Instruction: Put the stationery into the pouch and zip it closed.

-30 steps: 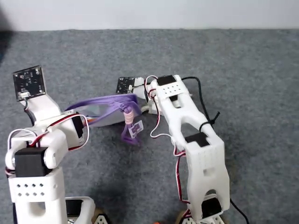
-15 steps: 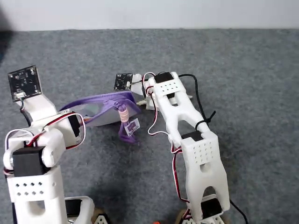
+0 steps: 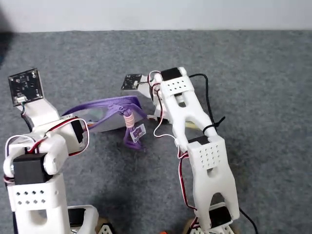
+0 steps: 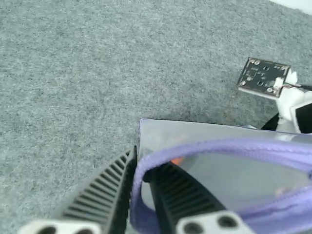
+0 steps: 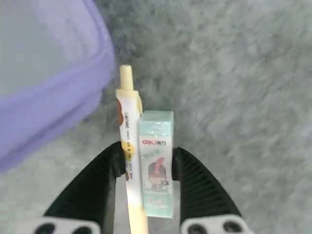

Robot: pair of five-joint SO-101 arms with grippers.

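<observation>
Right gripper (image 5: pixel 146 156): its fingers are parted only as wide as its load and clamp a pen and an eraser box side by side.
Pen (image 5: pixel 127 136): white barrel with a cream end, pressed between one finger and the eraser box. The cream end sticks out past the fingertips and stops just beside the pouch's purple edge, outside it.
Eraser box (image 5: pixel 157 170): pale green, touching the pen along its length, with the other finger against its far side.
Left gripper (image 4: pixel 142 163): almost closed, pinching the purple zip band at one end of the pouch.
Pouch (image 3: pixel 105 114): clear walls with purple zip trim, centre-left in the high view, stretched between the two arms.
Zip pull (image 3: pixel 132 131): a purple strap with a small tag, lying at the pouch's lower edge near the frame's centre.
Table surface (image 3: pixel 253 73): grey carpet, up to a pale wall along the top.
</observation>
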